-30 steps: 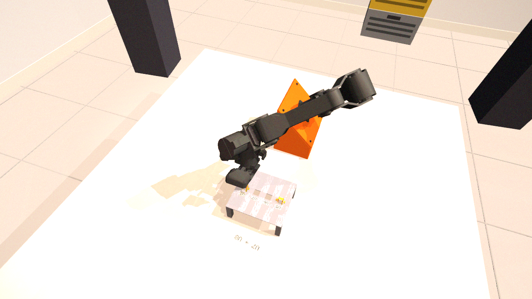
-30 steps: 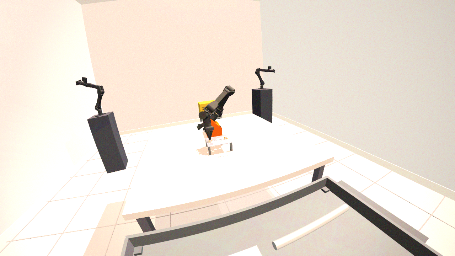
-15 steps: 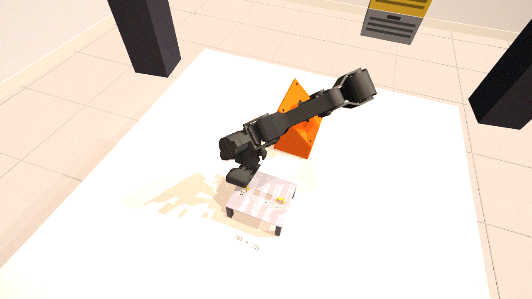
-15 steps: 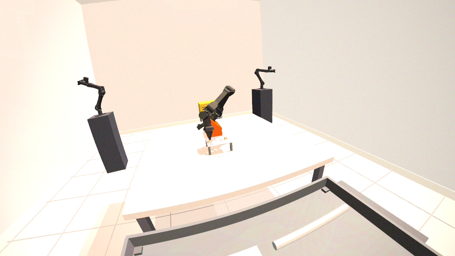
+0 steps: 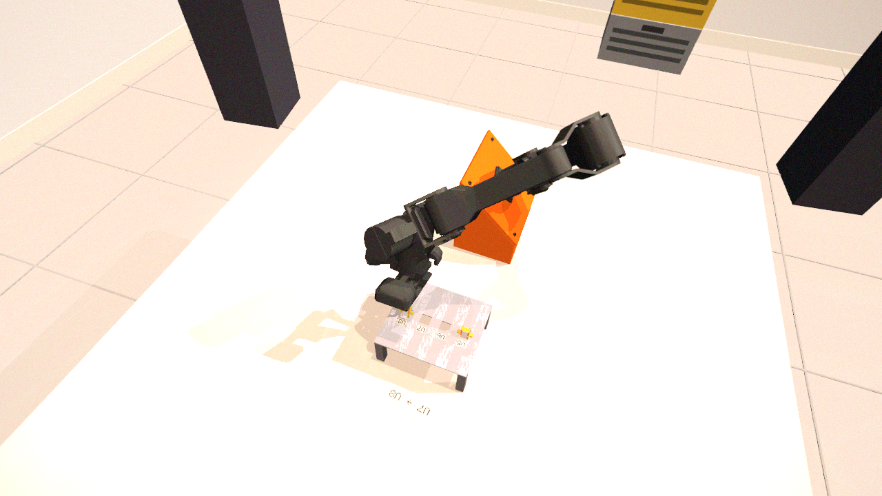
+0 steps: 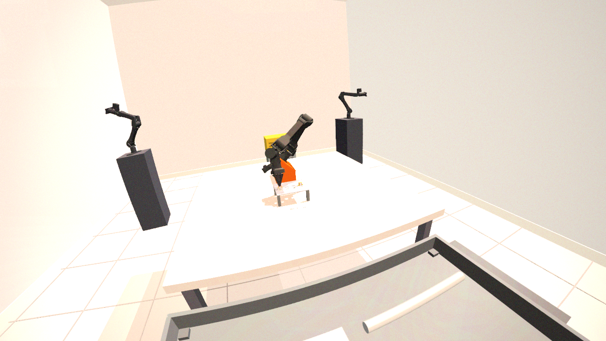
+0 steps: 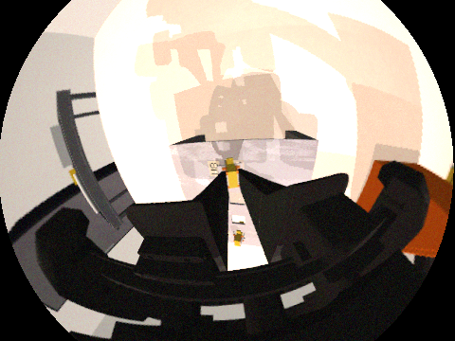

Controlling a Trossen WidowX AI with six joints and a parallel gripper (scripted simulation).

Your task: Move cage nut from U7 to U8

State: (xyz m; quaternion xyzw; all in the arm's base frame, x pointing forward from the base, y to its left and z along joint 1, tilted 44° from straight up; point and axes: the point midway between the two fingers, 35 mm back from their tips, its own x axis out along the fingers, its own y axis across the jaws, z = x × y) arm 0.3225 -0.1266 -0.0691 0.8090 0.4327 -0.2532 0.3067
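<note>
White table (image 5: 617, 370) (image 6: 322, 228) | gripper (image 5: 406, 305) (image 6: 279, 185) (image 7: 233, 176) nearly closed, gripping yellow cage nut (image 5: 408, 313) (image 7: 232, 178) | nut at U8 label (image 5: 401, 322) (image 7: 213, 168)

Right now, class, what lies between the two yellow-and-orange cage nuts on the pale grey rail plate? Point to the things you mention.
Two open holes in the rail plate (image 5: 431, 354) (image 6: 291, 190) (image 7: 284, 163): the U7 hole (image 5: 426, 319) (image 7: 236, 197) and the U6 hole (image 5: 445, 325) (image 7: 238, 219), neither holding a nut. The top view shows both.
</note>
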